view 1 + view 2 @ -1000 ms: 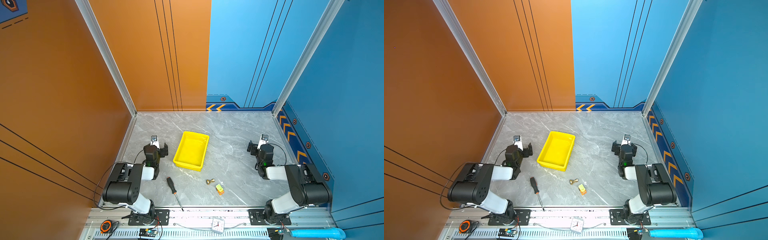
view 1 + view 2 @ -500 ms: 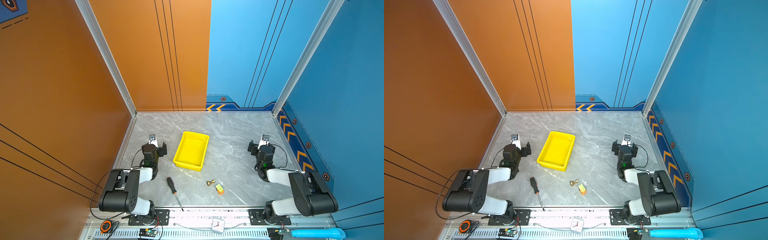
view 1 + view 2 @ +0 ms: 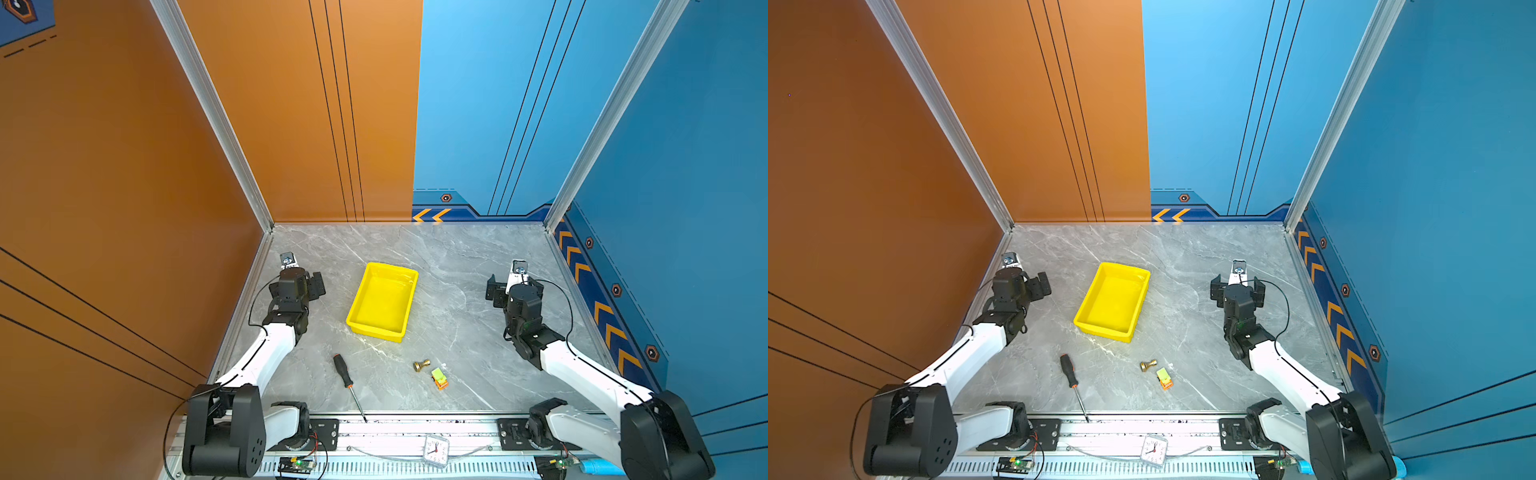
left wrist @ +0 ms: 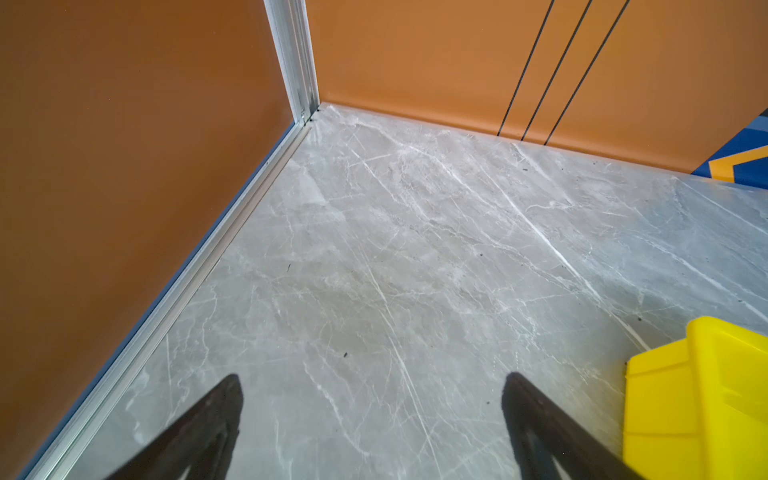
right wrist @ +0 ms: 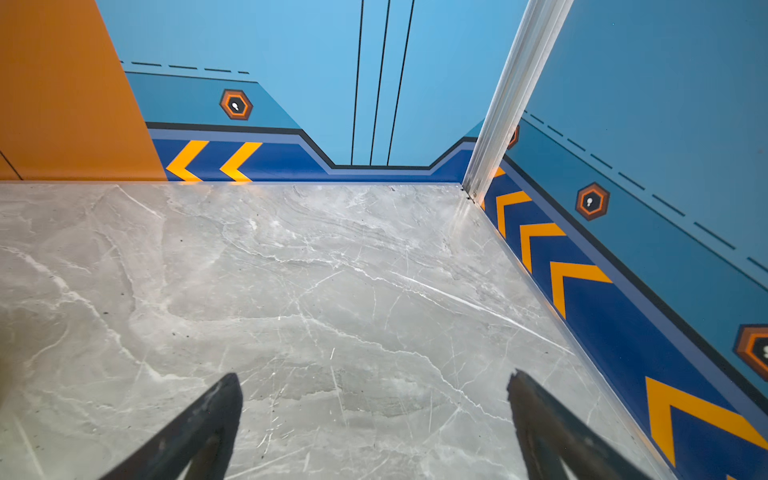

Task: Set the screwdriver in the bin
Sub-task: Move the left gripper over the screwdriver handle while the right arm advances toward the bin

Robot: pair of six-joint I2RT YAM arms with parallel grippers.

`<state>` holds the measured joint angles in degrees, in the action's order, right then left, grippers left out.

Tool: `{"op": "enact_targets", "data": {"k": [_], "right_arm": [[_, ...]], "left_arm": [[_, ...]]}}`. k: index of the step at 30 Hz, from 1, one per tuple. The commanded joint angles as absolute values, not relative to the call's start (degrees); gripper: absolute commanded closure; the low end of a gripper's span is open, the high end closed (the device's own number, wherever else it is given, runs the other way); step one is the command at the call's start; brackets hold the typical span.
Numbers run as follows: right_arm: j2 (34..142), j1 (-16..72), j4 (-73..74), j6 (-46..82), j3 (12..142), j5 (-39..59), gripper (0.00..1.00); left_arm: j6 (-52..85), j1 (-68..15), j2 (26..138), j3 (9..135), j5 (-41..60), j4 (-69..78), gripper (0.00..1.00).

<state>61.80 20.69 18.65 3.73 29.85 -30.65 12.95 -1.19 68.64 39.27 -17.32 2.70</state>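
**A:** How is the white-and-black jointed left arm (image 3: 272, 353) sitting?

**B:** It is folding at its big black near-left elbow, and its white forearm is reaching toward the far left. The black parallel-jaw left gripper (image 4: 372, 384) is pointing far and left, its two dark tapered fingers (image 4: 203, 428) standing wide apart and holding nothing.

**A:** And the white-and-black jointed right arm (image 3: 582, 374)?

**B:** It is mirroring that pose, bending at the near-right elbow and stretching toward the far right. The black parallel-jaw right gripper (image 5: 374, 378) is facing far and right, jaws likewise spreading wide with nothing between them. The two wrists are sitting well apart, at opposite sides.
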Motion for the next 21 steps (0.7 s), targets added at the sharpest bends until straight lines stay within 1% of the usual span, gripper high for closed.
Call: {"op": "enact_targets", "data": {"k": [1, 7, 11, 16, 19, 21], "right_arm": [[57.72, 22.04, 4.47, 10.58, 34.58, -37.89, 0.00], [54.41, 21.97, -11.66, 21.46, 40.62, -37.99, 0.00], [54.67, 22.30, -23.35, 26.23, 45.76, -33.89, 0.00], [53.92, 24.80, -29.95, 27.09, 47.35, -28.67, 0.00], [52.78, 26.84, -32.20, 25.84, 47.97, -26.23, 0.00], [52.88, 28.71, -34.54, 25.49, 48.80, -26.44, 0.00]], "left_arm": [[19.98, -1.76, 67.18, 43.38, -16.81, -18.03, 0.02], [22.75, -3.43, 63.08, 46.98, -10.74, -30.67, 0.02], [25.71, -5.73, 60.13, 49.20, -9.37, -39.54, 0.02], [31.80, -9.70, 57.26, 49.39, -8.44, -46.88, 0.02], [35.99, -14.36, 56.49, 49.82, -8.74, -50.72, 0.02], [38.50, -17.93, 56.51, 50.03, -9.45, -53.07, 0.02]]}}
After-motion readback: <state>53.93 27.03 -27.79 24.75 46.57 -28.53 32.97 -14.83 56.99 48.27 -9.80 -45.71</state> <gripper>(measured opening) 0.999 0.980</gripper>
